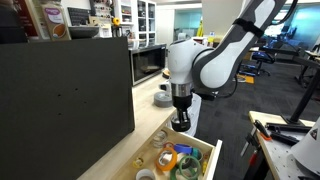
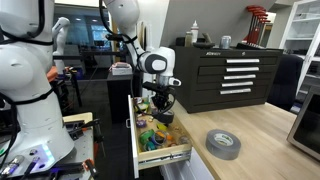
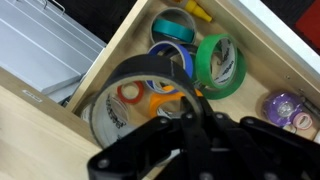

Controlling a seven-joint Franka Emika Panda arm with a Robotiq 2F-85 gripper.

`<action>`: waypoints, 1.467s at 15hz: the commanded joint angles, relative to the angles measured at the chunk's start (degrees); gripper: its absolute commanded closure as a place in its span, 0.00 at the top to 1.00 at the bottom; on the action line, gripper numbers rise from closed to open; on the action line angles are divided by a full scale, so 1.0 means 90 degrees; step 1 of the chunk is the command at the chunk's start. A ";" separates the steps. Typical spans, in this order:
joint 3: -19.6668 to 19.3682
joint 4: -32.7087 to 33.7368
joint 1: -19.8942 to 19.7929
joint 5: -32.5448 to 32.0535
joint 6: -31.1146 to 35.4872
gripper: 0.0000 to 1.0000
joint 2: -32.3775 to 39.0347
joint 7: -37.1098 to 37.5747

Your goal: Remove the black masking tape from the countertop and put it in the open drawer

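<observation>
Black masking tape (image 3: 148, 66) is hanging at frame centre, the hand (image 3: 190, 118) pinching its rim, over the open drawer (image 3: 118, 52) holding a green roll (image 3: 222, 62).

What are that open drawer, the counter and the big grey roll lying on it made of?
The open drawer: pale tan, matte walls, apparently bare wood, maybe plywood. The countertop: light and smooth with a wood look, possibly laminate rather than solid wood. The grey roll: dull grey wound tape, perhaps cloth duct tape; it is too small to be sure.
</observation>
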 commanded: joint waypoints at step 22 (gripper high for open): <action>0.0981 0.0829 -0.1801 0.2305 -0.0014 0.44 0.1408 -0.3028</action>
